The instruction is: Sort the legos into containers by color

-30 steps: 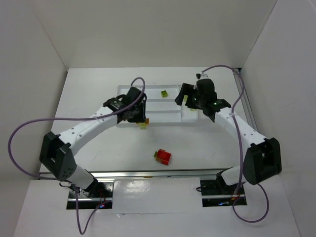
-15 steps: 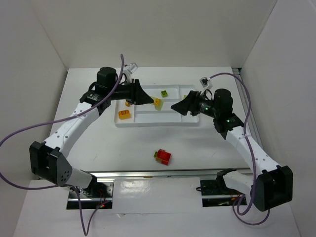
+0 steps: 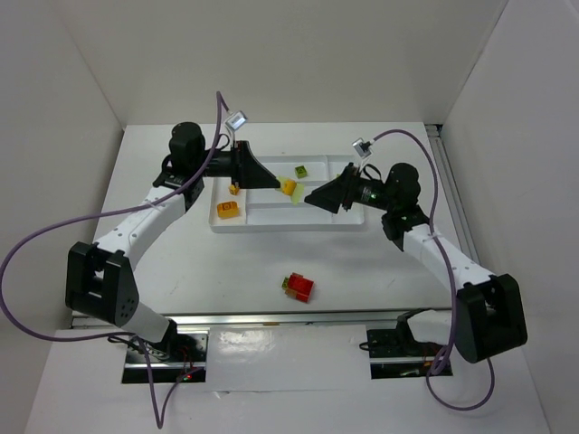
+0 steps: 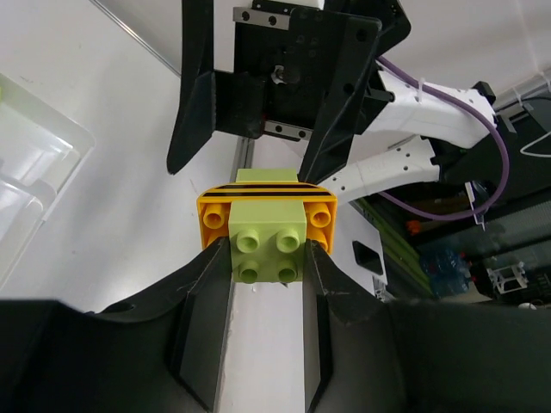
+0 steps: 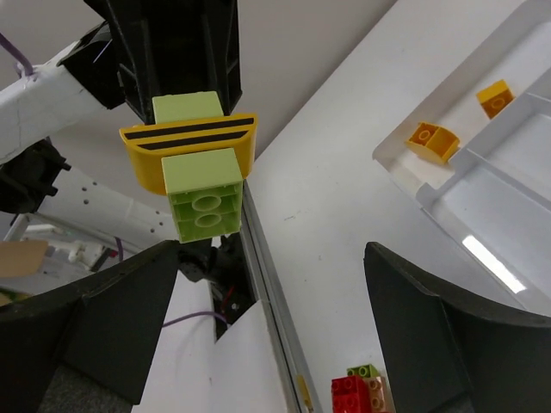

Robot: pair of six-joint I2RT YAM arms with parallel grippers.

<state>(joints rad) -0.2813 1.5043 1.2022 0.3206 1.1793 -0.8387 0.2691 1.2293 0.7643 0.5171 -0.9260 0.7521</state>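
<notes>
One lime-and-yellow brick stack (image 4: pixel 267 232) is clamped in the left gripper (image 4: pixel 265 254) over the tray (image 3: pixel 289 228) — the right gripper (image 5: pixel 271 258) faces it, jaws wide apart.

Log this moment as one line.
left gripper: jaws shut on green-orange stack | right gripper: jaws open, facing stack | red stack: on table, unsorted
</notes>
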